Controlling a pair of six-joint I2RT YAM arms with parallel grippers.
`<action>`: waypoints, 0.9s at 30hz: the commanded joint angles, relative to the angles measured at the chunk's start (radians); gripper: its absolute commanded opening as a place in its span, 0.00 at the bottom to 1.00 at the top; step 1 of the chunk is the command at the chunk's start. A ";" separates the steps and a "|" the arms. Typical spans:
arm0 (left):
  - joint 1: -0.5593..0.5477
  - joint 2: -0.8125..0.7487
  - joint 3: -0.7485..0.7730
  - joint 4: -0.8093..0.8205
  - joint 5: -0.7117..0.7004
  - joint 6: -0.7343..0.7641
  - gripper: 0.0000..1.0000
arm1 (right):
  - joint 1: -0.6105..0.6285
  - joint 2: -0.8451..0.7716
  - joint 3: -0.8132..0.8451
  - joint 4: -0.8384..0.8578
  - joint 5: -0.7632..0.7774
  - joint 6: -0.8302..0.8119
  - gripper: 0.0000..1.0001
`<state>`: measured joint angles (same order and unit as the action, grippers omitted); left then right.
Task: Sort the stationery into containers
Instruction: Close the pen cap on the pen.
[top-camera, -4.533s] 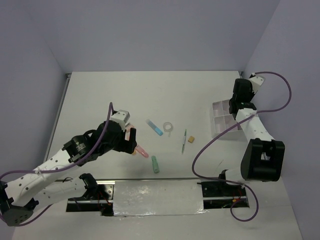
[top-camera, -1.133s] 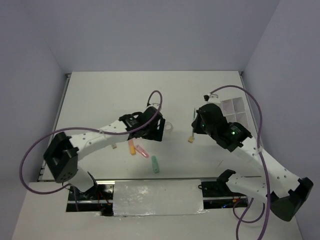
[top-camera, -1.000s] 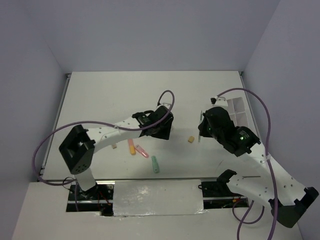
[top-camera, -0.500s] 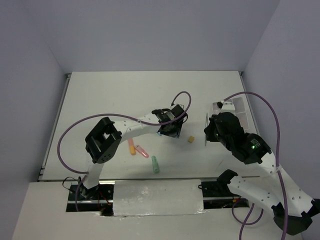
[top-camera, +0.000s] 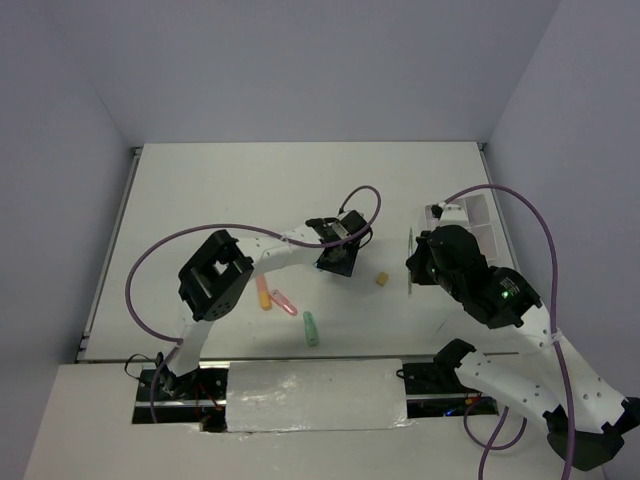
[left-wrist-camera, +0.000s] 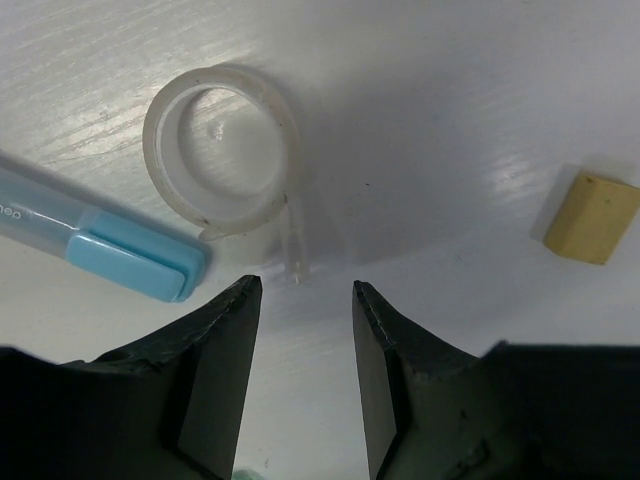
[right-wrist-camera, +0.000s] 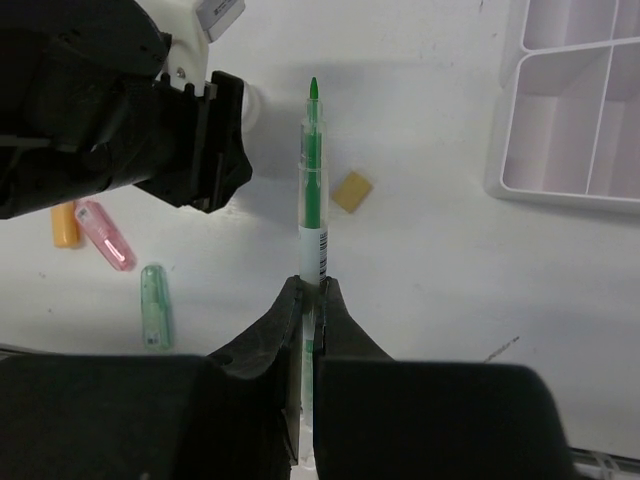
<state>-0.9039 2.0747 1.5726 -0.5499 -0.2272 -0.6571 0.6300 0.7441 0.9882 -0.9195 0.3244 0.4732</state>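
Bright, even overhead light casts soft shadows (slight glare on the table (left-wrist-camera: 450, 80)).

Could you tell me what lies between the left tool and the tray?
In the right wrist view, the green pen, shut in the right tool, and a tan eraser lie between them.

White table (top-camera: 220, 190), hemmed by plain lavender walls (top-camera: 300, 70) along far, left and right edges; soft, even light.

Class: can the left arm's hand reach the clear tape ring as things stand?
Probably yes: the open left hand hangs just short of the tape ring, nothing between them; a blue marker lies alongside.
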 joint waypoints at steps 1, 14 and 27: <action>0.014 0.016 0.003 0.019 0.011 0.017 0.54 | -0.004 -0.008 -0.006 0.037 -0.013 -0.019 0.02; 0.023 0.058 0.020 0.036 0.031 0.024 0.48 | -0.004 -0.015 -0.011 0.036 -0.016 -0.024 0.01; 0.017 0.099 0.020 -0.021 -0.024 0.010 0.34 | -0.006 -0.020 -0.010 0.045 -0.022 -0.033 0.01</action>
<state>-0.8810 2.1269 1.5917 -0.5343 -0.2329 -0.6544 0.6300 0.7376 0.9794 -0.9100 0.2993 0.4538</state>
